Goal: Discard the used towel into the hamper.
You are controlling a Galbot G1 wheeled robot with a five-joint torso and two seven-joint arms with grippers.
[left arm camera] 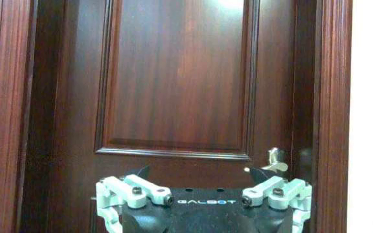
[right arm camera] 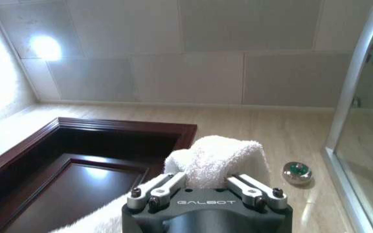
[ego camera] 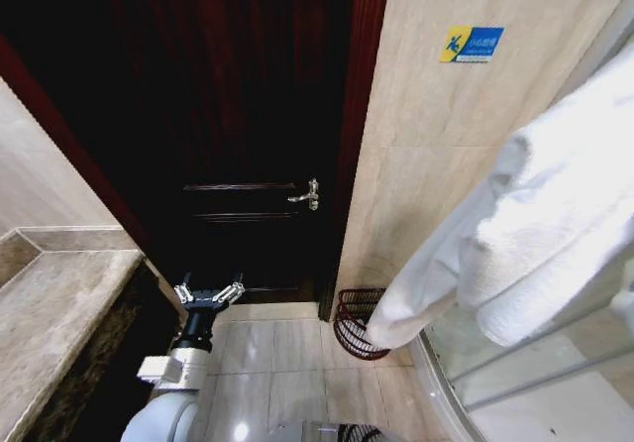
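Two arms on this bot, but just one has anything in it. Right gripper point(right arm camera: 207, 187) is clamped on a white towel point(right arm camera: 215, 160); right wrist view shows the terry cloth bunched up between the fingers point(right arm camera: 167, 187), w/ a tail of it trailing off past the gripper body. In the head view that same towel point(ego camera: 515, 234) hangs big and close on the right side, draped in thick folds, lower end drooping down towards the floor.

Hamper point(ego camera: 357, 323) sits on the tiled floor point(ego camera: 287, 363) at the foot of the beige wall point(ego camera: 446, 165), just right of the dark wood door point(ego camera: 238, 115), fairly far from the robot. It's a dark red-brown wire basket w/ a rounded front. From the head cam the towel's low end overlaps the hamper's right part, but can't tell if it's actually touching or just in front of it.

Left gripper point(ego camera: 209, 294) is held low on the left, pointing at the door, jaws spread wide, nothing between them. Left wrist view has the fingers point(left arm camera: 134, 191) splayed apart w/ the door panel straight ahead and a silver door handle point(left arm camera: 274, 162) off to one side.

Other bits: stone counter point(ego camera: 50, 313) at near left, blue/yellow sticker point(ego camera: 472, 44) high on the wall, glass shower screen point(ego camera: 515, 363) at near right.
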